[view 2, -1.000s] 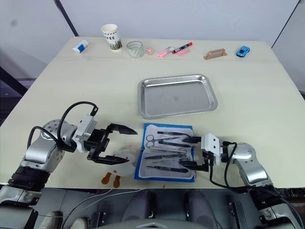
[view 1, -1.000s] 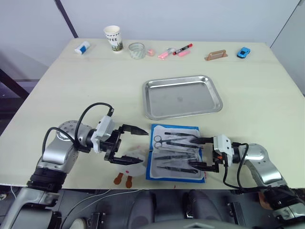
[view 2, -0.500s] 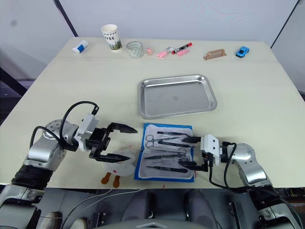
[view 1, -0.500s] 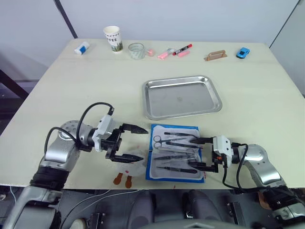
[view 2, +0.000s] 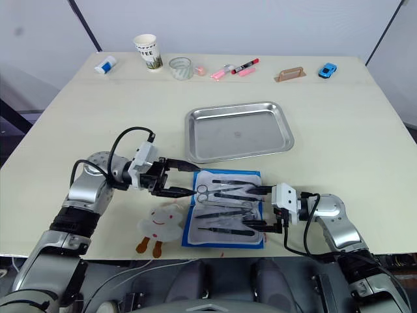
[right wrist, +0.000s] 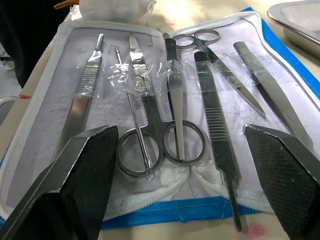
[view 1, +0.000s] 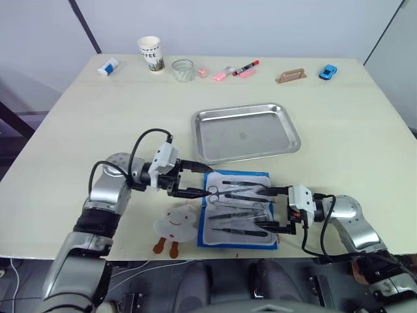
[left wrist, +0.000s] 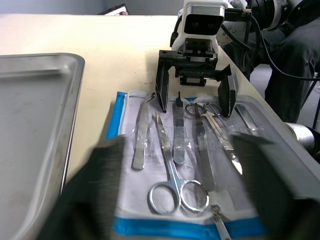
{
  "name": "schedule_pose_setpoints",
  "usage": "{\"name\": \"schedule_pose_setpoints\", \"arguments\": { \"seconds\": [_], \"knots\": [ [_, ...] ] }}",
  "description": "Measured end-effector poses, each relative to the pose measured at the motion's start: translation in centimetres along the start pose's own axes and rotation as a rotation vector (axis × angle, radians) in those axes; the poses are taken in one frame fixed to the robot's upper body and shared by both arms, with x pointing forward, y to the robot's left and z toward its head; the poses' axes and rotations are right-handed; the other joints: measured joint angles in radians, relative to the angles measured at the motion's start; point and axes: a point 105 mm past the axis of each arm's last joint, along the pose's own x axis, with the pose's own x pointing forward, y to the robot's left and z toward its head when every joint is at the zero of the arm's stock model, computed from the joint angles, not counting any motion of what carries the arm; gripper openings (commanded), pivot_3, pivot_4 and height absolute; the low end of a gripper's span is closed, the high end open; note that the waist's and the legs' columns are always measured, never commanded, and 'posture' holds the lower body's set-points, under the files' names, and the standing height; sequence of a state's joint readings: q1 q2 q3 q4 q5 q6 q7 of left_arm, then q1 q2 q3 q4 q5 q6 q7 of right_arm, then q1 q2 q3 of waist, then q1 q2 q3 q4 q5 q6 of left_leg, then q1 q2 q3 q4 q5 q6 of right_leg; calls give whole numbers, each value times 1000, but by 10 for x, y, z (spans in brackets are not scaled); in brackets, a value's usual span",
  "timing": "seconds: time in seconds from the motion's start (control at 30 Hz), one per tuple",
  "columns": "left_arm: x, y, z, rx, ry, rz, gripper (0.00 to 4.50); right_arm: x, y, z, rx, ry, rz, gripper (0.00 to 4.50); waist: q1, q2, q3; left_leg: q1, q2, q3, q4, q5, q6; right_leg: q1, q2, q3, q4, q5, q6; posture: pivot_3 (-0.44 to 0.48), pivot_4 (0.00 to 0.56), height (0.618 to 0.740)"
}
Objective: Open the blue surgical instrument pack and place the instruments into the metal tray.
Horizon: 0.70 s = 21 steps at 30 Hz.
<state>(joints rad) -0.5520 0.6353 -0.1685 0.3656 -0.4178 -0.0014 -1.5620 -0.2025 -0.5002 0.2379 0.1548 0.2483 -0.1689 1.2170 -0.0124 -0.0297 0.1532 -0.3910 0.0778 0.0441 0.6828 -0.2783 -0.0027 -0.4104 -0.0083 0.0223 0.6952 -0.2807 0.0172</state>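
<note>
Spread apart at the open blue fabric instrument pack [view 1: 239, 208], the left gripper [view 1: 197, 182] seems nearest the silver scissors [left wrist: 175, 183], whose long axis runs toward the wider open right gripper [view 1: 274, 208].

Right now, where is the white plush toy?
In the left eye view, the white plush toy lies near the table's front edge, just left of the open blue surgical instrument pack and below the left gripper.

instruments [view 1: 238, 205] on open pack [view 1: 240, 240], tray [view 1: 246, 153] behind
</note>
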Motion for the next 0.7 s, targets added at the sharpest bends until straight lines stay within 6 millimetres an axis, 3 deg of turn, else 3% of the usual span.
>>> {"name": "schedule_pose_setpoints", "arguments": {
  "seconds": [0.3,0.33,0.37,0.7],
  "knots": [
    [20,15,-12,19,36,-20,2930,1,0,0,-5,-5,-2,4389,0,0,0,0,0,0,0,0,0,0,0,0,0,0,0,0,150,725],
    [24,18,-13,15,31,-19,2380,1,0,0,-6,-6,-2,4389,0,-1,0,0,0,0,0,0,0,0,0,0,0,0,0,0,150,725],
    [26,19,-14,15,30,-20,2290,2,0,0,-8,-9,-5,4389,-3,-1,-1,0,0,0,0,0,0,0,0,0,0,0,0,0,150,725],
    [27,22,-22,26,48,-10,2290,2,0,0,-6,-11,-13,4389,-2,-1,-1,0,0,-1,0,0,0,0,1,0,0,0,0,0,150,725]
  ]
}}
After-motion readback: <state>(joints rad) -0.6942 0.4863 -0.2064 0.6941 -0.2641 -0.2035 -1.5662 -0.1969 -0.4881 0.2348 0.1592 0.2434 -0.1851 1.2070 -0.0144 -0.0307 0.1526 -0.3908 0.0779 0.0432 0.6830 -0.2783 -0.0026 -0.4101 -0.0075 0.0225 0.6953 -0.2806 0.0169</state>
